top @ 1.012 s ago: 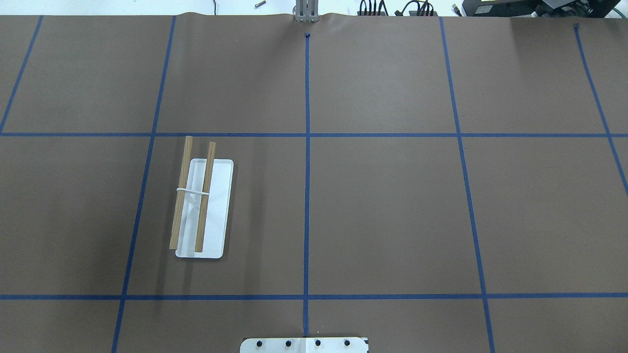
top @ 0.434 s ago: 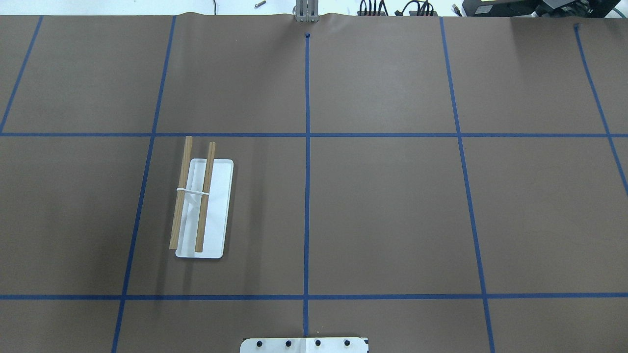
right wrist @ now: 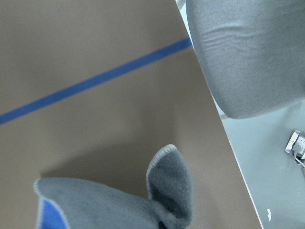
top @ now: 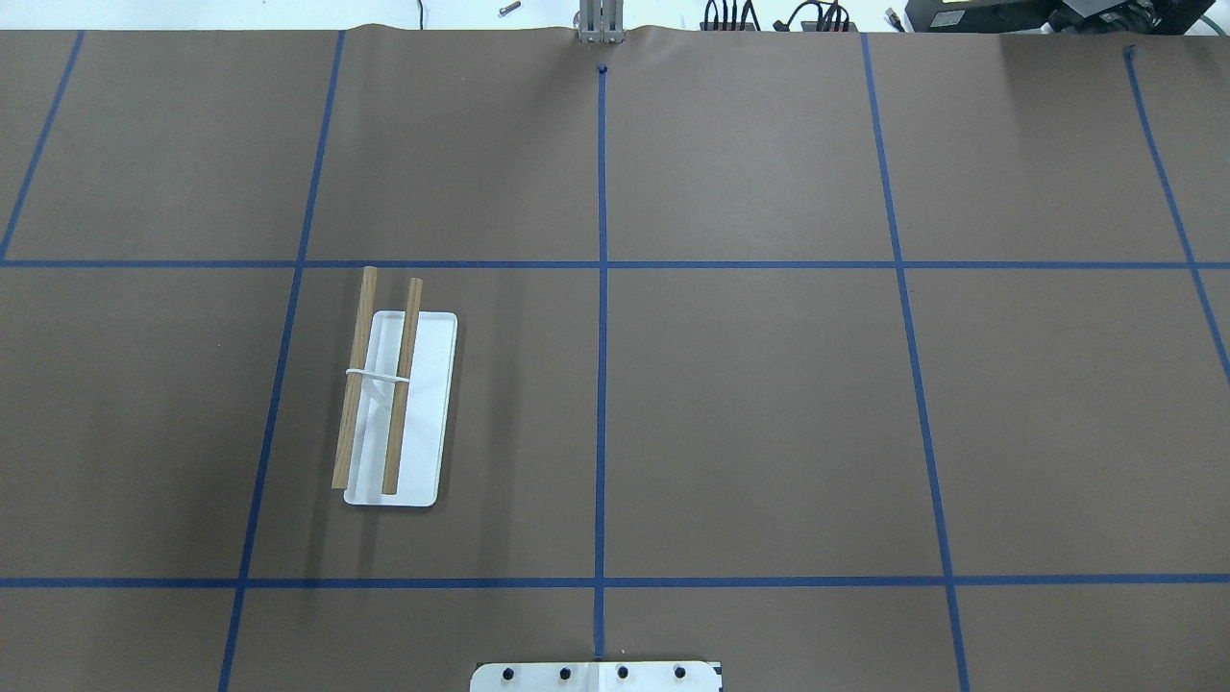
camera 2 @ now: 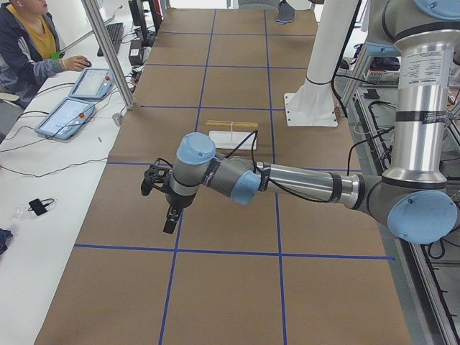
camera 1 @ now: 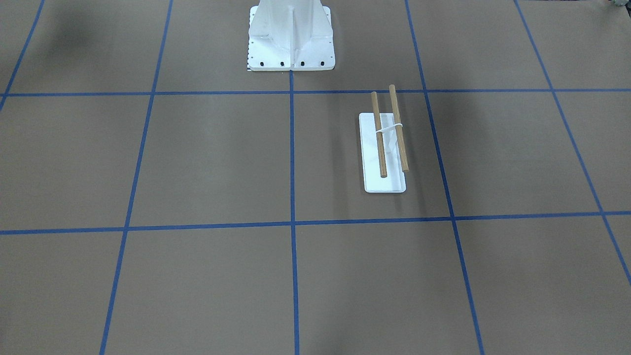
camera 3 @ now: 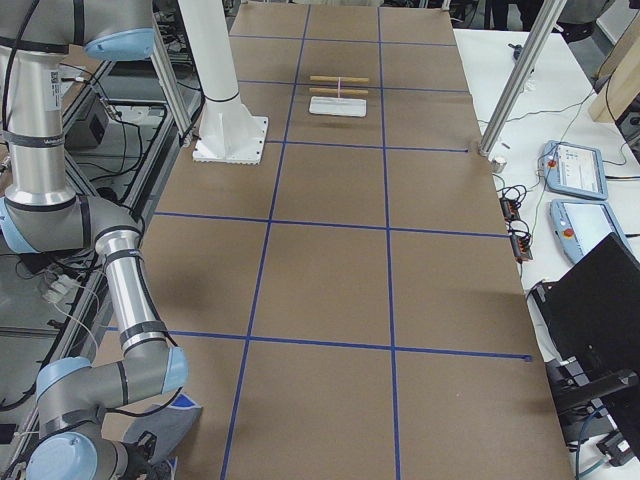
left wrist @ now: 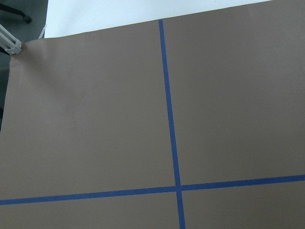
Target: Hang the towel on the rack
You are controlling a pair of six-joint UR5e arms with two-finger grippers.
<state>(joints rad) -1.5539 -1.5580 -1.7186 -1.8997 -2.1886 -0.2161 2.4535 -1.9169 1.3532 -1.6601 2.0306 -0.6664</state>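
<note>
The rack (top: 394,394) stands left of the table's middle: a flat white base, a white upright and two wooden rods. It also shows in the front view (camera 1: 384,148), the left view (camera 2: 231,133) and the right view (camera 3: 340,95). The towel (right wrist: 119,205), grey with light edging and a blue underside, hangs bunched close under the right wrist camera. It also shows at the table's near corner (camera 3: 172,425). My right gripper (camera 3: 140,450) is closed on the towel. My left gripper (camera 2: 169,223) hovers over the table, far from the rack; I cannot tell its state.
A white bolted pedestal (camera 1: 291,34) stands at the robot's edge of the table (top: 596,676). Blue tape lines cross the brown table cover (left wrist: 169,119). An operator (camera 2: 25,43) sits by tablets (camera 2: 79,100) beyond the far edge. A metal post (camera 3: 515,80) stands there.
</note>
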